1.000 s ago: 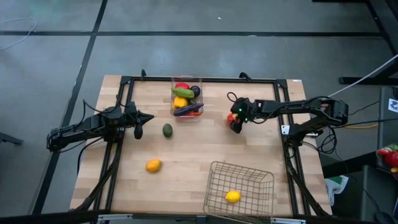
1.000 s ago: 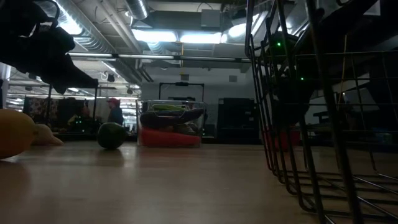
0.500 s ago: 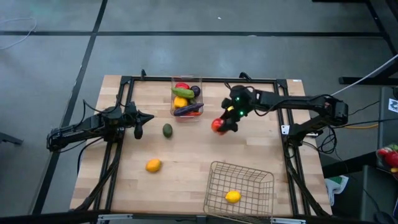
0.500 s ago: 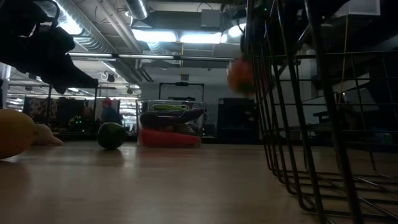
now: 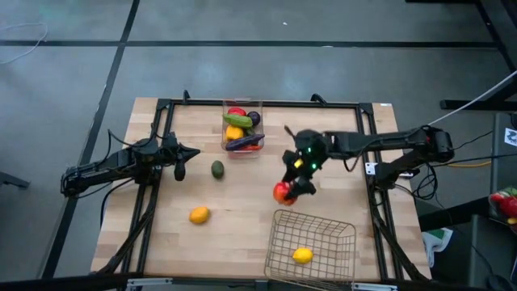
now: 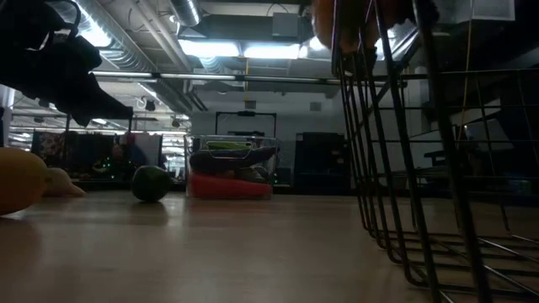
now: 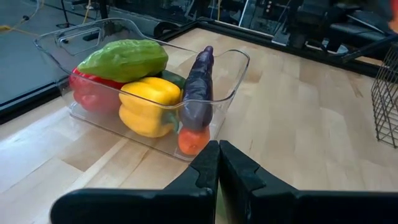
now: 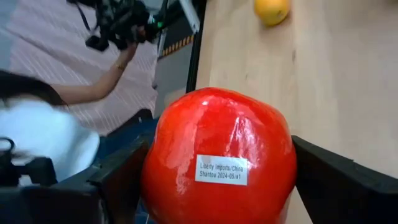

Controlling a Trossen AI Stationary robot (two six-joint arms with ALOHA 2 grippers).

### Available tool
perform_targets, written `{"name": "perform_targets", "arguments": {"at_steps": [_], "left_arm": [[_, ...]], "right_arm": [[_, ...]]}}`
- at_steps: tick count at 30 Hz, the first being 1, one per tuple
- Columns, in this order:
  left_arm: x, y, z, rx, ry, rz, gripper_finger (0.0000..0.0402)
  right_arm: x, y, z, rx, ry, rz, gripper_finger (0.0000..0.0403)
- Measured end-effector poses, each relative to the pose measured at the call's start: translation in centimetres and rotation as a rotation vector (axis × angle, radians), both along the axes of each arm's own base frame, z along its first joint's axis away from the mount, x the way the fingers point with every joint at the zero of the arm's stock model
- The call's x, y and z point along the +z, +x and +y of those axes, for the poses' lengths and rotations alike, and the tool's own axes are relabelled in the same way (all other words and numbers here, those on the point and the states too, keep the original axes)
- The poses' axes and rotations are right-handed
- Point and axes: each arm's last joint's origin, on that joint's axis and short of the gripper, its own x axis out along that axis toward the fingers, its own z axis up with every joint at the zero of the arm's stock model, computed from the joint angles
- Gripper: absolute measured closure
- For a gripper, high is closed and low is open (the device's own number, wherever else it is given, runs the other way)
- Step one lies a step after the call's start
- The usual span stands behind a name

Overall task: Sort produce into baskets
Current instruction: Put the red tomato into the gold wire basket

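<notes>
Produce count first: we see one red fruit (image 5: 283,192) gripped between the fingers of the right tool (image 5: 288,191), raised just beside the wire basket's (image 5: 313,242) rim. That basket, at the worktop's (image 5: 242,218) near edge, holds one yellow fruit (image 5: 302,255). One orange fruit (image 5: 199,214) and one dark green fruit (image 5: 217,169) lie loose. The clear bin (image 5: 242,128) at the far edge holds several pieces. The left tool (image 5: 179,171) waits near the left edge, fingers pressed together.

Glossy red toy fruit (image 5: 282,191) with a white sticker, clamped in the right hand (image 5: 287,190), lifted just beyond the wire-mesh basket (image 5: 313,242) holding a lemon (image 5: 302,255)
</notes>
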Motion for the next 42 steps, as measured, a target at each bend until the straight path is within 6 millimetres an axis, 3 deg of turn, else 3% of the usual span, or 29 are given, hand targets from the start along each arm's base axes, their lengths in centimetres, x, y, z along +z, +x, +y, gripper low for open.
{"name": "perform_targets", "arguments": {"at_steps": [14, 19, 24, 30, 35, 42], "left_arm": [[0.0, 0.0, 0.0, 0.0, 0.001, 0.001, 0.0394], [0.0, 0.0, 0.0, 0.0, 0.001, 0.0, 0.0394], [0.0, 0.0, 0.0, 0.0, 0.001, 0.001, 0.0394], [0.0, 0.0, 0.0, 0.0, 0.0, 0.002, 0.0394], [0.0, 0.0, 0.0, 0.0, 0.001, 0.002, 0.0394], [0.0, 0.0, 0.0, 0.0, 0.001, 0.002, 0.0394]], "right_arm": [[-0.5, -1.8, 10.4, 0.093, -0.212, -0.011, 0.0061], [-1.2, -2.7, 13.3, 0.049, -0.372, -0.028, 0.0061], [-2.7, -3.3, 15.1, -0.023, -0.537, 0.002, 0.0061], [-5.4, -3.1, 17.0, 0.002, -0.573, 0.074, 0.0061], [-7.5, -2.4, 17.6, 0.01, -0.63, 0.118, 0.0061], [-9.1, -2.2, 17.6, 0.005, -0.674, 0.166, 0.0061]]}}
